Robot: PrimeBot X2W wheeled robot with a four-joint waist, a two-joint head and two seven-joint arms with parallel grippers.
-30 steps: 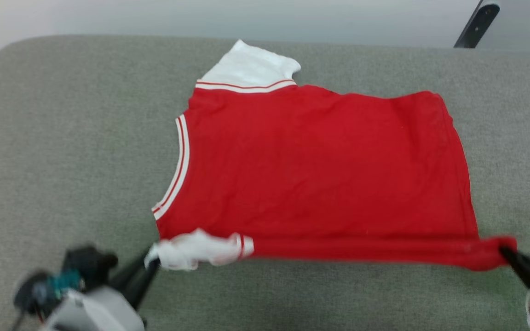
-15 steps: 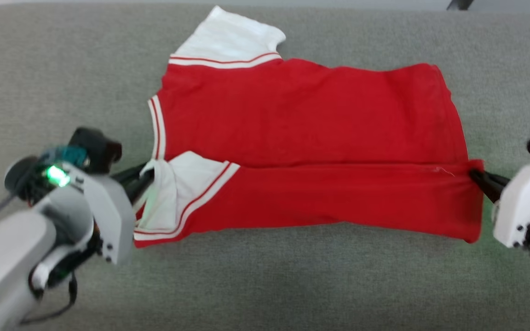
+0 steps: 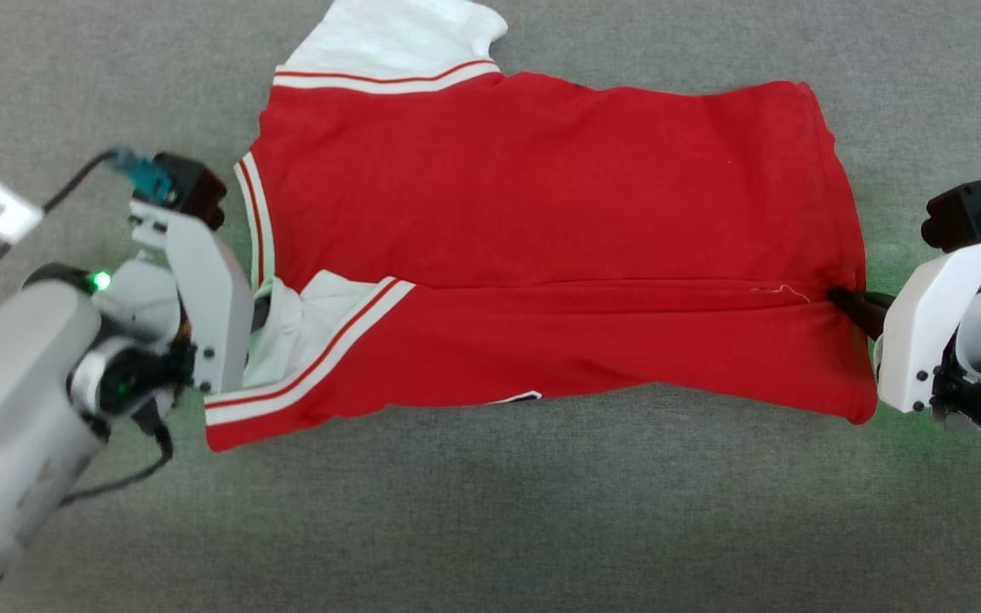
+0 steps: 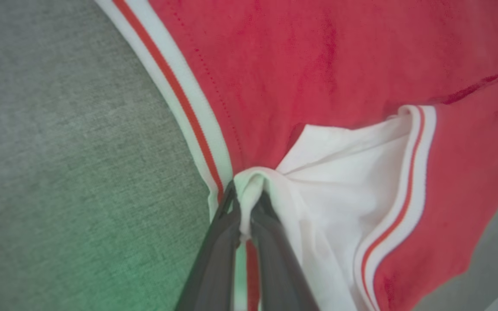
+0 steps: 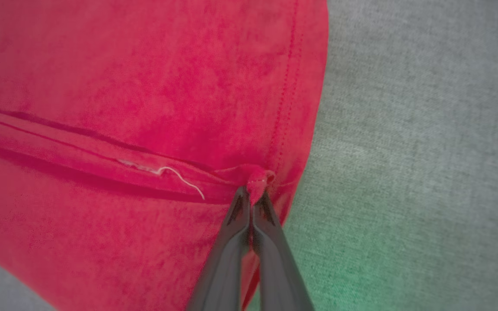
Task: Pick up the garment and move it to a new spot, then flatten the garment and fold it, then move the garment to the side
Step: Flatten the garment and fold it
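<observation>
Seen from above: a grey upholstered surface (image 3: 490, 528). On it a red jersey (image 3: 542, 187) lies flat across the middle, toward the far edge, w/ collar end to robot's left and hem to its right.

Change vs. a sec ago: the near long edge was stretched taut between both grippers along the near side. It has since been carried up & over, and now lies as a flap ending on the jersey's mid-line. The first lengthwise fold looks all but laid; letting go is prob. next.

The L gripper (image 4: 244, 207) has its fingers closed, pinching the white sleeve (image 3: 303, 328) at the armhole. The R gripper (image 5: 251, 194) has its fingers closed on a nub of red hem. The striped trim (image 3: 312, 387) runs diagonally on the flap. A loose white thread (image 5: 175, 175) lies just beside the R pinch.
</observation>
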